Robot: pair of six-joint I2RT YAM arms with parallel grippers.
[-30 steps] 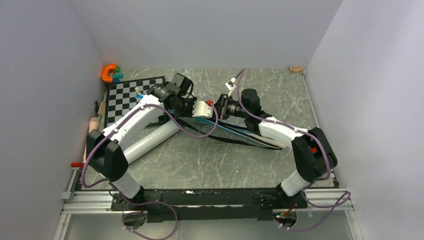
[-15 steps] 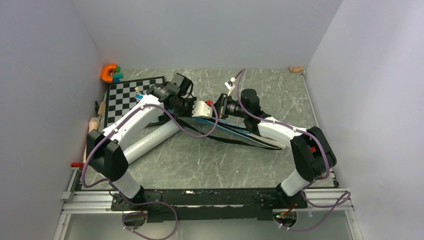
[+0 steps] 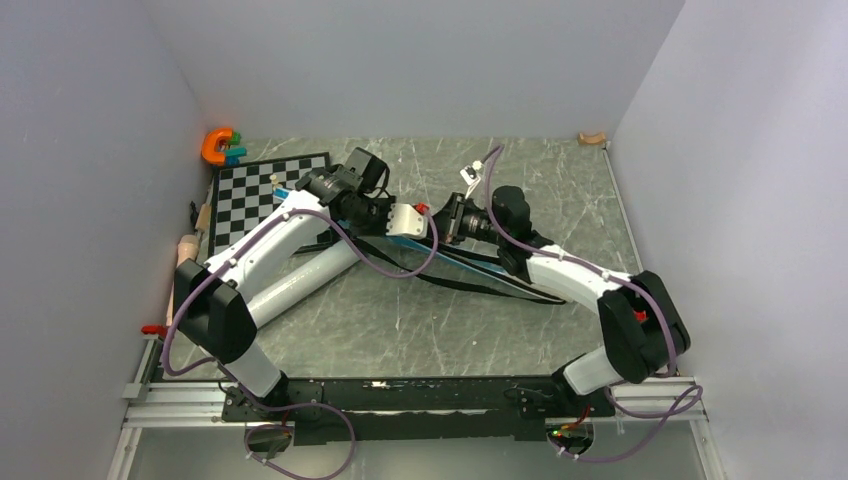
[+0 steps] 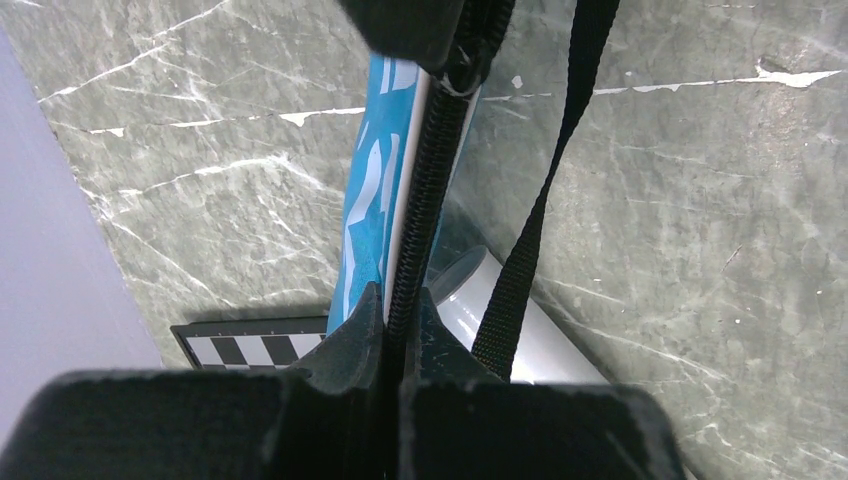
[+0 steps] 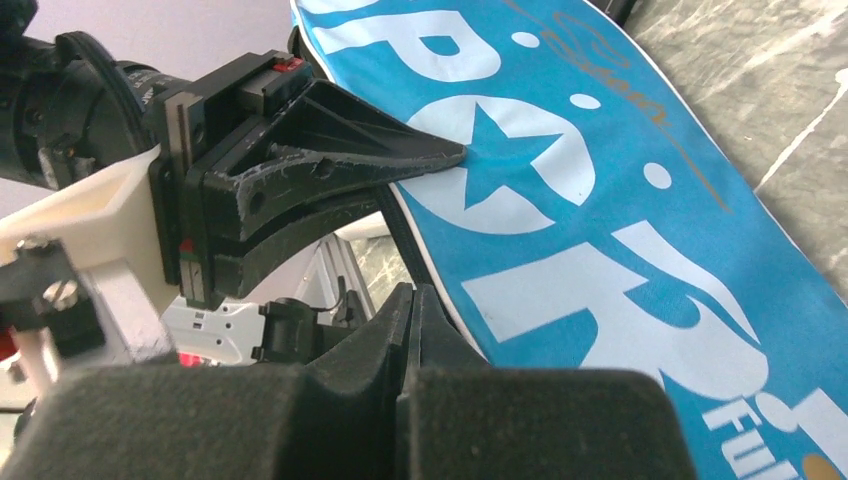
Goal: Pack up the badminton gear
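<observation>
The bag was grasped at its zipped edge by the left gripper. The right gripper was clenched shut just right of it, at the bag's edge.

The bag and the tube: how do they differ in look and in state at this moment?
The bag is blue with white letters; the tube is plain pale grey. The bag is held on its edge, pinched at the zip by the shut left gripper; the tube lies on the table, and no gripper touches it. Both are long and narrow.
</observation>
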